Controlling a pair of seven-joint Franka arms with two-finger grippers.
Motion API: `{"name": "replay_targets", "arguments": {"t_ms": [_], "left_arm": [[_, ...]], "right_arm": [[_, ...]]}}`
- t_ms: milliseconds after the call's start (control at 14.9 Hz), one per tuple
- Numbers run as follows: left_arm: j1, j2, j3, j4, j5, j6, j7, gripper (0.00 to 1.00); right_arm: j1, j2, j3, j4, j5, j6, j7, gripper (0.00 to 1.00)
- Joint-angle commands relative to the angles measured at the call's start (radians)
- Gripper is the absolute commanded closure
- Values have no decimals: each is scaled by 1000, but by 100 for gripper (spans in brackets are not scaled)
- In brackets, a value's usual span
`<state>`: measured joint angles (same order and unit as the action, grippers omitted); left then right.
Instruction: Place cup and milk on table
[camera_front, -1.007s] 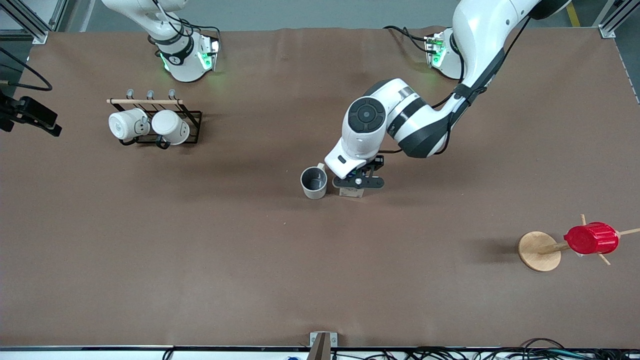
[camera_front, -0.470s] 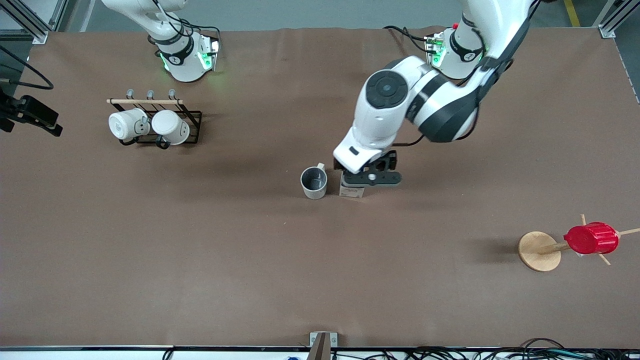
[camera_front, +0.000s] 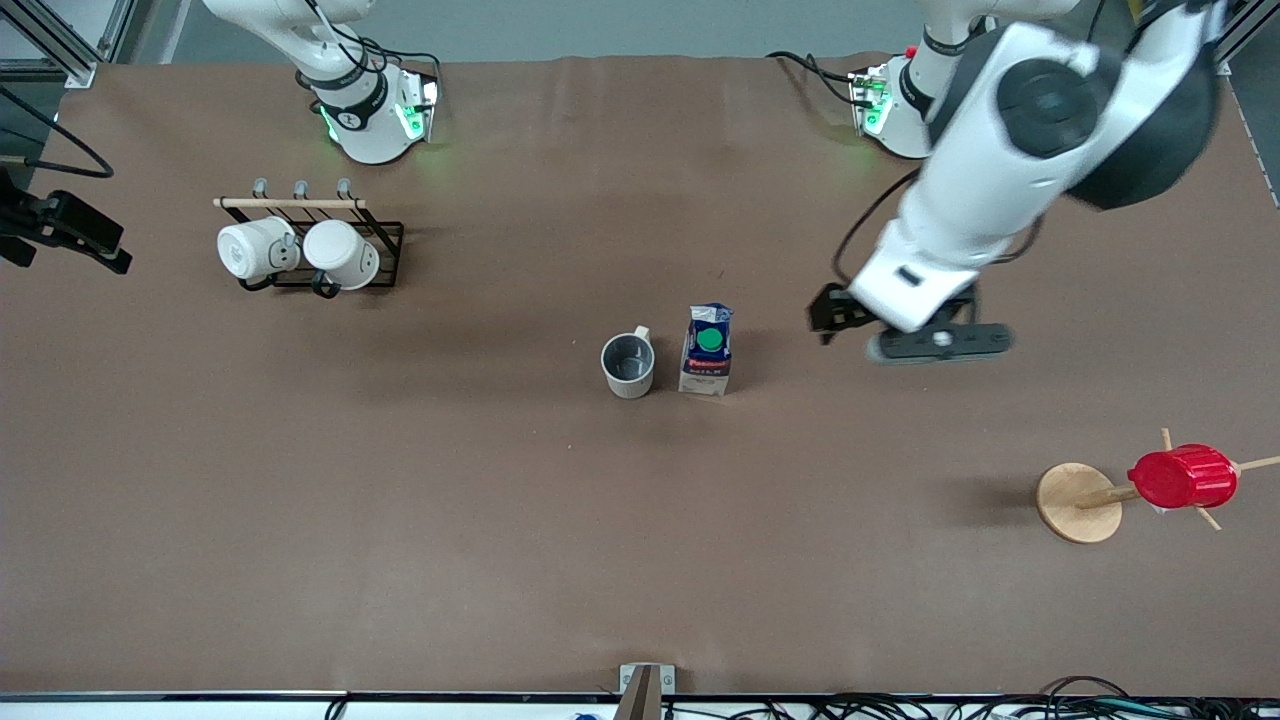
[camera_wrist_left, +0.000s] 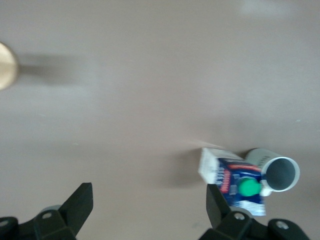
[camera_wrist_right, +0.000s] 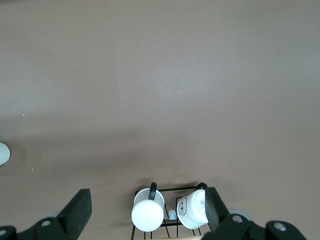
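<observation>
The cup (camera_front: 628, 365), cream-white with a dark grey inside, stands upright on the brown table (camera_front: 400, 520) near its middle. The milk (camera_front: 707, 350), a blue and white carton with a green cap, stands upright right beside it, toward the left arm's end. Both also show in the left wrist view, the milk (camera_wrist_left: 235, 180) and the cup (camera_wrist_left: 278, 173). My left gripper (camera_front: 935, 342) is open and empty over bare table, apart from the milk; its open fingers frame bare table in its own view (camera_wrist_left: 149, 205). My right gripper (camera_wrist_right: 146, 202) is open and empty above the mug rack.
A black wire rack (camera_front: 385, 235) with two white mugs (camera_front: 300, 250) stands near the right arm's base and shows in the right wrist view (camera_wrist_right: 170, 212). A wooden stand (camera_front: 1078, 502) holding a red ribbed cup (camera_front: 1182, 477) stands toward the left arm's end.
My left gripper was down on the milk; it has let go, risen and moved away toward the left arm's end. The milk and cup have stayed in place.
</observation>
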<state>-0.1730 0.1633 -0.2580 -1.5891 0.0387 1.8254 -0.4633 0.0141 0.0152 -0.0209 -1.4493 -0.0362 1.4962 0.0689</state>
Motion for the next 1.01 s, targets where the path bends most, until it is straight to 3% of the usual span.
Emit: {"name": "replay_targets", "arguments": {"t_ms": [0,470,671,940], "left_arm": [[10,-93,65,-55,-22,-35,116,0],[32,-223,259,-81,-74,-121,437,0],[78,-251,266,-81,-72,-149,534,0],[79,-234,270,-77,-63,-150,517,0]], "right_arm": [[3,-1,-2,7,22,-5,0,0],[9,-1,-2,6,22,-10,2,0],[9,-1,-2,6,22,-13,3,0],[9,-1,-2,6,22,-11,3,0]]}}
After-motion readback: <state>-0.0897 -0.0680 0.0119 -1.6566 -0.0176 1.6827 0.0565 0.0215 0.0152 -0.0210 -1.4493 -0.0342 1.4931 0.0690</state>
